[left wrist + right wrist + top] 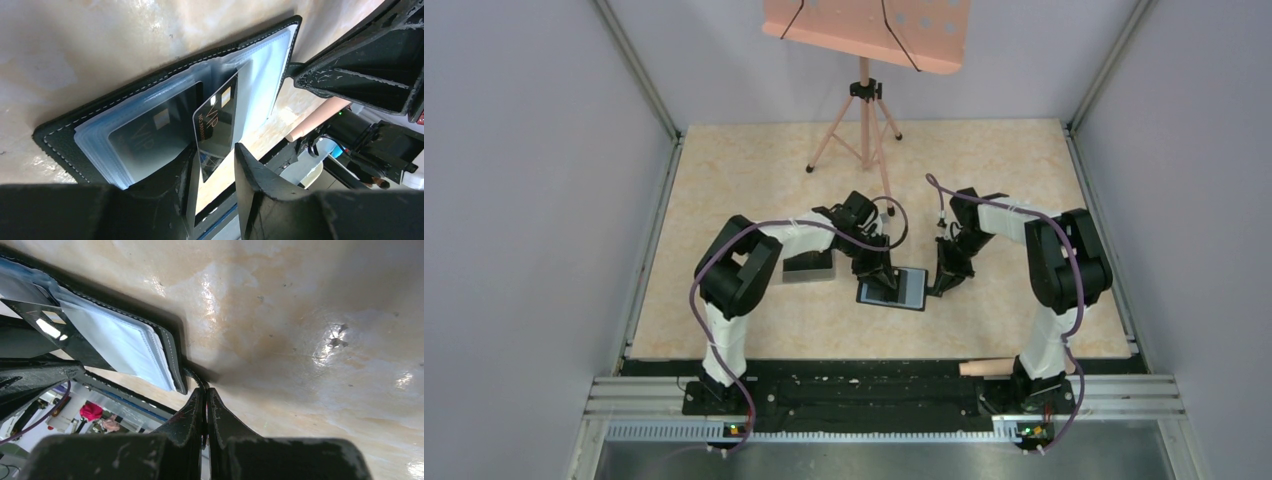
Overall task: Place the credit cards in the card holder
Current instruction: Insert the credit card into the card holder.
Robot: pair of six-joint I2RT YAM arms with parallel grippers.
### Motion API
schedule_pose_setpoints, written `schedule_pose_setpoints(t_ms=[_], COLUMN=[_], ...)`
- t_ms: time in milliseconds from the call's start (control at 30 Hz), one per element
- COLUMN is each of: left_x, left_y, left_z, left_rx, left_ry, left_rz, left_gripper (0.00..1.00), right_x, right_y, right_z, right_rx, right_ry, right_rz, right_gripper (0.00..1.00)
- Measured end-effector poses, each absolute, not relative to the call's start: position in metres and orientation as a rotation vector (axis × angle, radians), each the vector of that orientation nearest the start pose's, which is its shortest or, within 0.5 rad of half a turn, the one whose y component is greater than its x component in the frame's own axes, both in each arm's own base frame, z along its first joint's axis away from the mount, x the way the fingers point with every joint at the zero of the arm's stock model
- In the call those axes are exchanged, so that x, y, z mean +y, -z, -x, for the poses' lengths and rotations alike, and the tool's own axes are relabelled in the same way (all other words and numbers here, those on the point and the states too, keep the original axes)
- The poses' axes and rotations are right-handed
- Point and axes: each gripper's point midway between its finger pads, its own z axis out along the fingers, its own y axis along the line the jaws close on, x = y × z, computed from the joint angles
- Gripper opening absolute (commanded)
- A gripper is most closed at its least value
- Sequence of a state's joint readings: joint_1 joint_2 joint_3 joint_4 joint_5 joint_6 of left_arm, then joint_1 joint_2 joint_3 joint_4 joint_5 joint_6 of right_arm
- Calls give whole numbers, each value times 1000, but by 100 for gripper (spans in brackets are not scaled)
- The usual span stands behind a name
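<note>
The card holder (904,290) lies open on the table, its bluish-grey pockets (125,120) facing up. One black credit card (216,127) marked VIP stands partly pushed into a middle pocket, its free corner between the fingers of my left gripper (215,152). Those jaws are open, with a gap on the card's right side. A second credit card (150,132) sits fully inside a clear pocket. My right gripper (205,390) is shut on the holder's snap tab (192,374) at its right edge. From the top view, the left gripper (882,272) and the right gripper (944,283) flank the holder.
A clear plastic box (809,268) sits just left of the card holder, under the left forearm. A tripod (864,120) with a pink board (869,30) stands at the back. A pale cylinder (989,367) lies by the right arm's base. Walls close both sides.
</note>
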State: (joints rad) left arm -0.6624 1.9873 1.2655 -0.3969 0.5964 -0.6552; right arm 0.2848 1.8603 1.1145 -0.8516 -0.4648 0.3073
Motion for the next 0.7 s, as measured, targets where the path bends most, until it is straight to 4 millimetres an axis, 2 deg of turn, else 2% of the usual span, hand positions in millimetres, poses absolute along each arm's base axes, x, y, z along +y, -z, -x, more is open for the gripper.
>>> schedule_pose_setpoints(t_ms=[167, 267, 700], left_x=[-350, -354, -377], left_y=[-39, -41, -42], left_z=[-250, -252, -248], left_rx=[2974, 2982, 3019], left_ry=[1068, 1037, 1080], left_rz=[-250, -283, -360], left_gripper=[43, 49, 50], right_x=[162, 162, 163], right_y=[-20, -20, -20], right_z=[-234, -234, -234], right_rx=[3221, 3221, 3221], right_ry=[-718, -718, -728], right_rz=[-46, -46, -45], right_gripper=[0, 0, 0])
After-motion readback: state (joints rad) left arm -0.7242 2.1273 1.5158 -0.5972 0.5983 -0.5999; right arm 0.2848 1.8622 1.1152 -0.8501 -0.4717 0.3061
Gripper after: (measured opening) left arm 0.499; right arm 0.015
